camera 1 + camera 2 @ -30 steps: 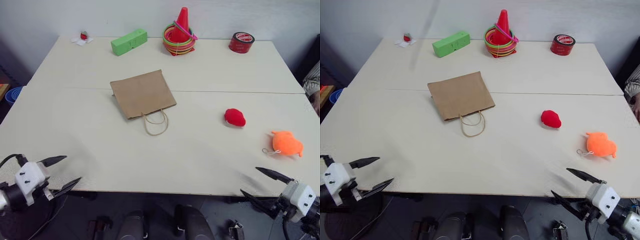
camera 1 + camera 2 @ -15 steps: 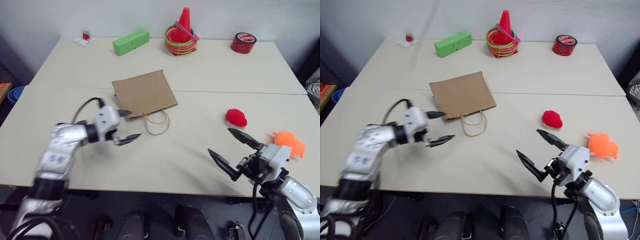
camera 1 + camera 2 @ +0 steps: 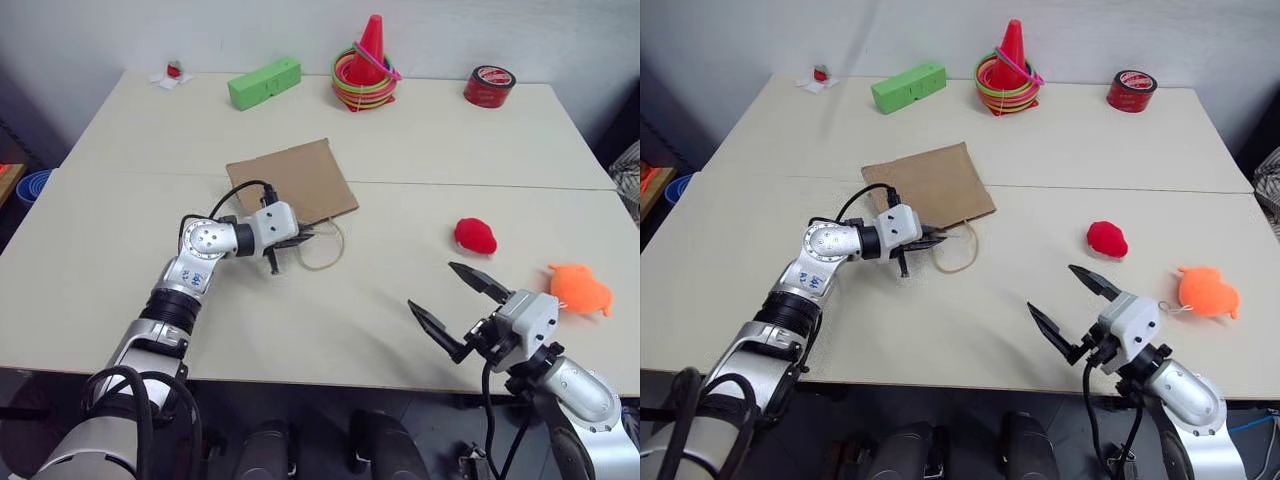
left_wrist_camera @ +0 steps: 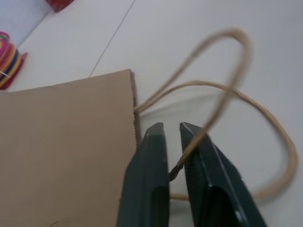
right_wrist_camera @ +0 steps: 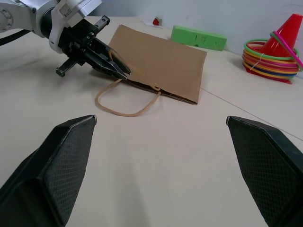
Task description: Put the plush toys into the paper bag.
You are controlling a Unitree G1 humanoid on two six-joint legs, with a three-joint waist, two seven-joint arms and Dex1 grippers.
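Brown paper bag (image 3: 291, 180) lying flat near the middle of the pale desk (image 3: 420, 140), its open edge facing the robot and one of its two twisted-cord handles (image 3: 322, 250) spread on the desk surface just in front of it, the other raised in the left gripper. Left gripper (image 3: 300, 238) at the bag's open edge, jaws closed on one cord handle; in the left wrist view the cord (image 4: 222, 101) passes between the two dark fingers (image 4: 149, 189), which stand nearly together, just beside the bag's corner.

Right gripper (image 3: 462, 308) near the desk's front edge, well to the right of the bag, jaws wide open and gripping nothing; in the right wrist view the spread fingers (image 5: 61, 161) frame the bag and the left gripper.

Red plush toy (image 3: 474, 235) on the desk to the right of the bag, well apart from it. Orange plush toy (image 3: 580, 288) farther right of the bag and nearer the robot, just beyond the right gripper. Both toys lie outside the bag.

Behind the bag, along the desk's far edge: green block (image 3: 263, 82) to the left, stack of coloured rings with a red cone (image 3: 367, 68) in its middle, red tape roll (image 3: 488, 85) to the right, and a small red-and-white trinket (image 3: 170, 73) at the far left corner.
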